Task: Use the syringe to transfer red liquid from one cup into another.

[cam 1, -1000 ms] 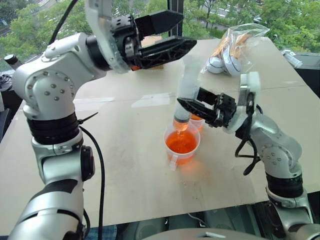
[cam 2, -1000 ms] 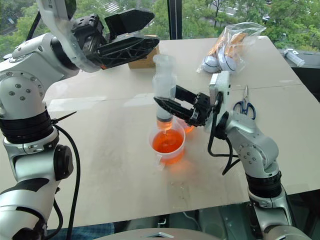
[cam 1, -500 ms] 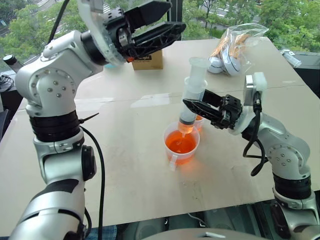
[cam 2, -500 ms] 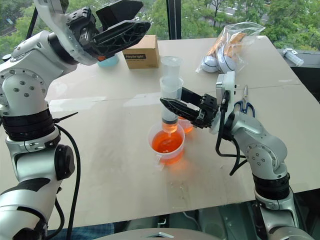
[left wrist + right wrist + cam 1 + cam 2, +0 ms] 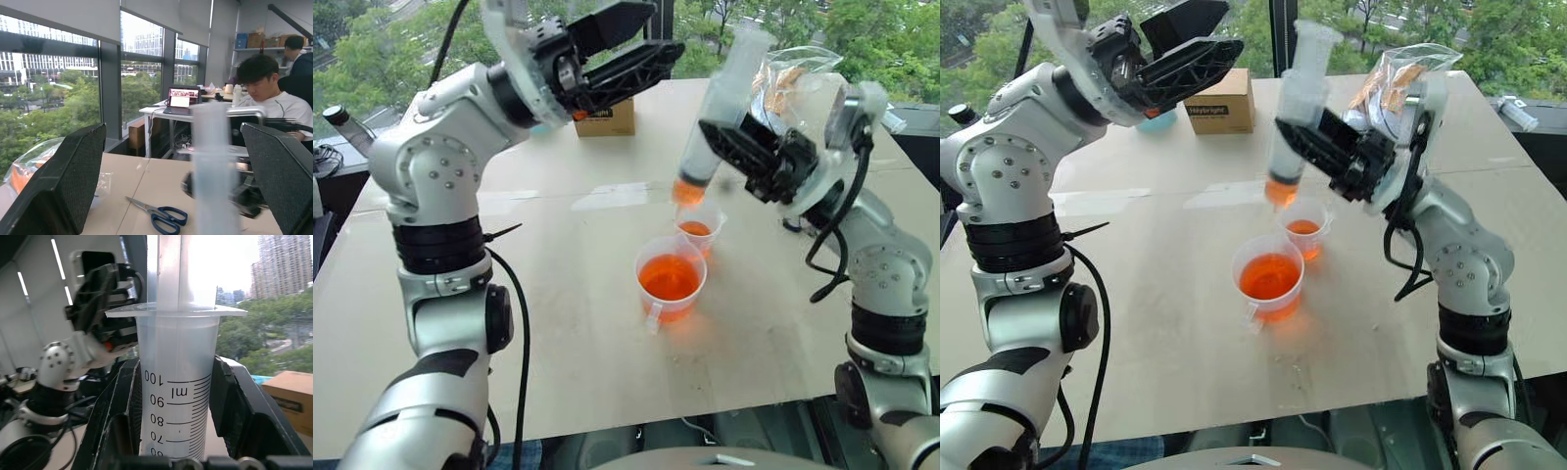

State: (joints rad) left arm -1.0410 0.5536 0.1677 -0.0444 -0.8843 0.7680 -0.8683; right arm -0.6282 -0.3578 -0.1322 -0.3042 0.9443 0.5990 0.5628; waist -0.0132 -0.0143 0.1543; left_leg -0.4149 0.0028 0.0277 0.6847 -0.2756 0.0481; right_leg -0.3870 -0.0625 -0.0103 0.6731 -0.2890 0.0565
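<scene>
Cups first: nearest us on the pale tabletop (image 5: 558, 323) stands the large clear cup (image 5: 670, 284), well filled with red liquid (image 5: 668, 277). Just beyond it, almost touching, is the small clear cup (image 5: 698, 231) with a shallow pool of the same orange-red liquid in its bottom.

Above the small cup we see the syringe (image 5: 713, 122), tilted, its thin tip pointing down at that cup and clear of it, a band of red at the lower end of its barrel. The right gripper (image 5: 736, 147) is clamped on the barrel; the right wrist view shows the graduated barrel pinched between both black fingers (image 5: 239, 411). The left gripper (image 5: 631, 44) hangs high over the far side of the table, its fingers spread wide and holding nothing.

Farther back lie a brown cardboard box (image 5: 604, 117), a clear plastic bag (image 5: 783, 83) with round things inside, and blue-handled scissors (image 5: 161, 214).

A second ago the syringe stood nearly upright with its tip dipped in the large cup; now it has been lifted out, leaned over and carried across to the small cup.
</scene>
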